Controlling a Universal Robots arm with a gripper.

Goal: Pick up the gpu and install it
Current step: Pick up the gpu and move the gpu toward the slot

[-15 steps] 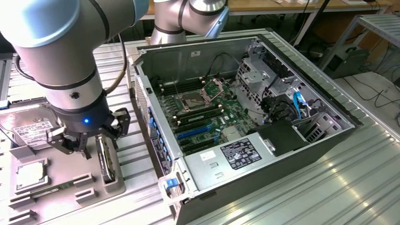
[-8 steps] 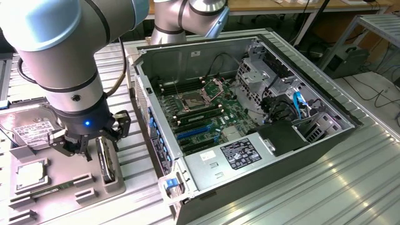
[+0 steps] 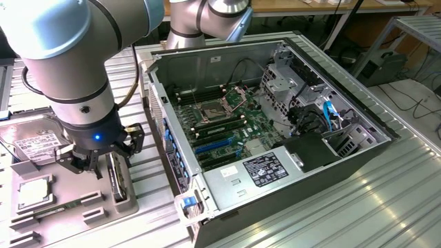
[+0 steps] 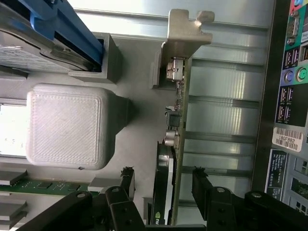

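Observation:
The gpu (image 3: 119, 182) stands on its edge in a slot of the grey parts tray (image 3: 124, 206), at the tray's side nearest the computer case. In the wrist view I look along the gpu (image 4: 176, 120): a thin dark card whose silver bracket (image 4: 185, 36) is at the end away from my fingers. My gripper (image 3: 103, 163) hangs just above the card's near end. The gripper (image 4: 163, 177) is open, one black finger (image 4: 127, 179) on each side of the card and a gap on both sides. Nothing is held.
The open computer case (image 3: 206, 67) lies at the exterior view's right, motherboard (image 3: 227, 126) facing up, blue slots (image 3: 212, 147) free. Its rear ports (image 4: 288, 82) run close beside the tray. The tray also carries a hard drive (image 3: 38, 142), a processor (image 3: 34, 192) and a memory stick (image 4: 43, 185).

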